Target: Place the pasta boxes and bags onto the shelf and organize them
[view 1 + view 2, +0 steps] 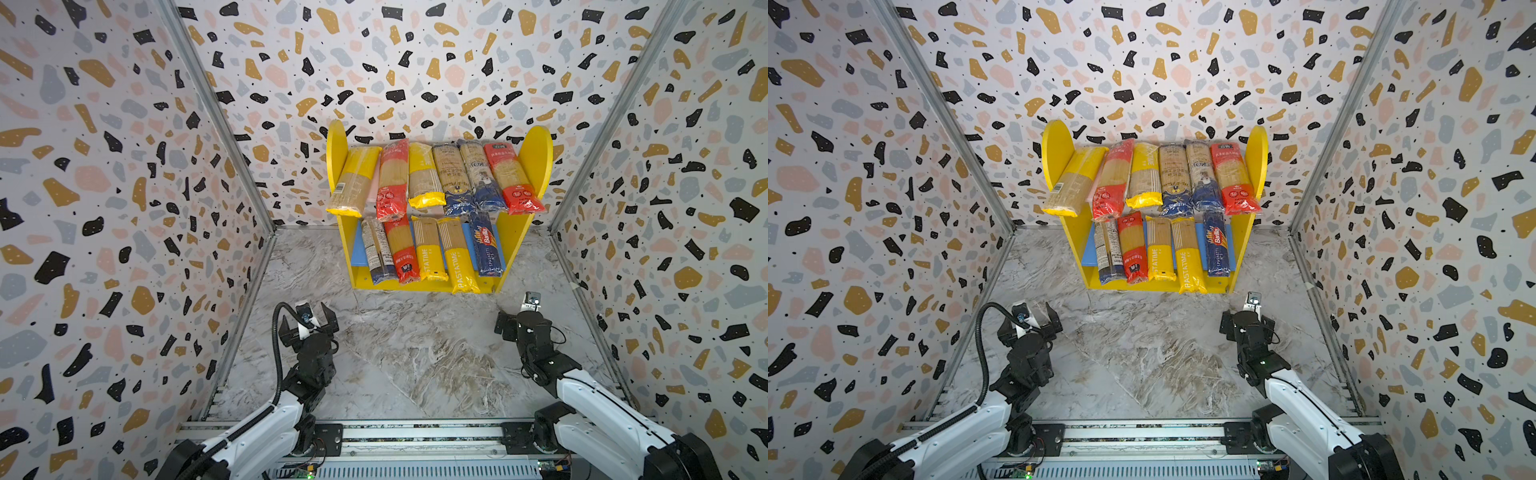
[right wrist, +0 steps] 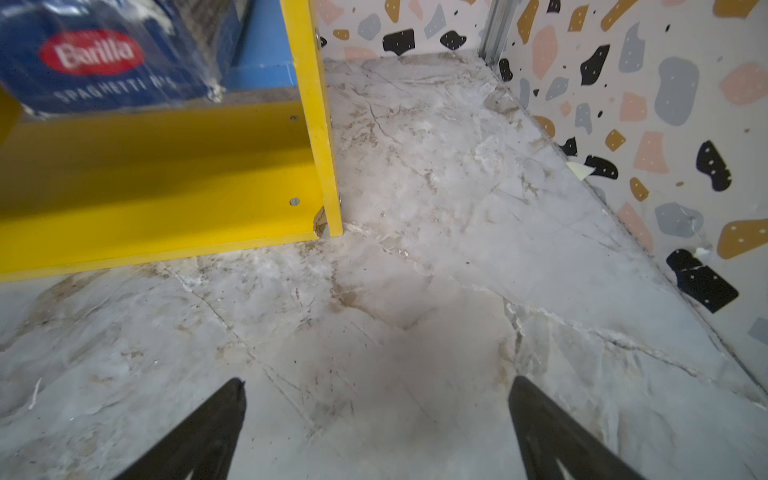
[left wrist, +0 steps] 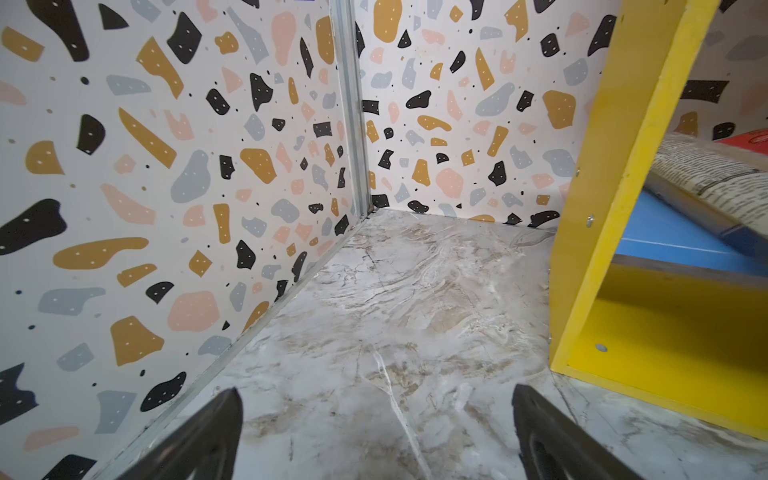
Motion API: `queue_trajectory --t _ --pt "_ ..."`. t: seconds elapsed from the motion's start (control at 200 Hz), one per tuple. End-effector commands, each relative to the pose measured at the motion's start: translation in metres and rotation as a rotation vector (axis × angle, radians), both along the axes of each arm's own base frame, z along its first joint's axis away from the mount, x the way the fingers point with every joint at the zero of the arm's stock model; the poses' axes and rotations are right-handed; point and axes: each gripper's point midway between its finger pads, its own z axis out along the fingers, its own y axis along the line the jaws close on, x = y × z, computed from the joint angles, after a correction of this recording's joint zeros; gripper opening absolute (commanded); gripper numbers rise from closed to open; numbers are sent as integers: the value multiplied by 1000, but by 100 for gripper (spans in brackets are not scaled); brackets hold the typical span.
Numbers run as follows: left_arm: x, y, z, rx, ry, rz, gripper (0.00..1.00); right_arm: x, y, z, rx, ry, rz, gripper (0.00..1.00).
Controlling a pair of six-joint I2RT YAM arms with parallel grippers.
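Terrazzo-print walls (image 1: 104,208), matte and flecked with black, ochre, pink and grey chips, box in a marble-look tabletop (image 1: 415,353) veined in grey and tan. At the back of it stands the shelf (image 1: 536,153), a small painted-board unit with round-topped yellow side panels, a blue lower board (image 1: 357,254) and a yellow base strip (image 1: 415,286). Every one of the pasta packs (image 1: 424,178) in view lies on it, long, narrow and glossy, several ends overhanging the front. Six lie in a row on the upper tier (yellow, red, yellow, two navy-and-clear, red). Five lie below, with a dark blue Barilla pack (image 2: 95,54) under shiny wrap at the right end. Pale straight strands show through the clear film. The left tool (image 3: 376,388) and the right tool (image 2: 376,379) sit low over the tabletop in front of the shelf, each with its dark tapered fingers spread wide, holding nothing
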Motion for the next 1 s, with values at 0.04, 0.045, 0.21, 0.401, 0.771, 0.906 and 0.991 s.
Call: queue_trajectory --t 0.04,0.045,0.21,0.401,0.771,0.906,0.991 --pt "0 11 14 -7 -123 30 100 18 -10 38 -47 -191 -34 99" --pt "0 11 14 -7 -123 29 100 18 -11 39 -52 -193 -35 99" --pt "13 23 4 17 -93 86 99 26 -32 34 -56 -295 -76 99" --pt "30 27 -9 21 -73 78 99 37 -39 24 -90 -335 -103 99" --pt "57 24 -25 -4 3 -26 100 68 -30 11 -136 -309 21 99" --pt "61 24 -26 -17 13 -48 100 74 -28 5 -96 -280 75 99" --pt "61 25 -26 -17 12 -47 99 66 -28 9 -99 -361 90 99"
